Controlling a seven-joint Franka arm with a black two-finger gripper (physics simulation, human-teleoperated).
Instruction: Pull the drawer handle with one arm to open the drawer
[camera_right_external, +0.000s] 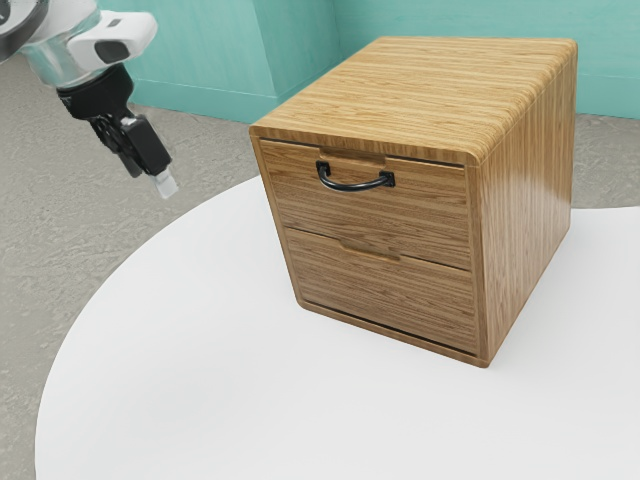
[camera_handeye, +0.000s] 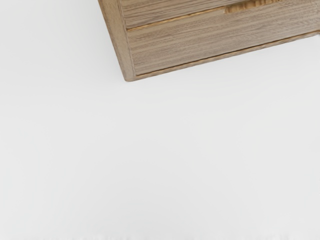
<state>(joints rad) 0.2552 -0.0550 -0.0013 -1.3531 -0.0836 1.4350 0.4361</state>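
Nothing is done yet: the cabinet (camera_right_external: 440, 100) on the white surface (camera_right_external: 200, 380) has its top drawer (camera_right_external: 370, 210) shut, black handle (camera_right_external: 355, 181) untouched, the claw (camera_right_external: 163, 183) empty, well apart toward the exterior view's left, open or closed I cannot tell.

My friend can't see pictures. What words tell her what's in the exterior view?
A wooden two-drawer cabinet stands on a white table; its top drawer has a black handle and looks shut. The pincer hangs at the exterior view's upper left, apart from the cabinet.
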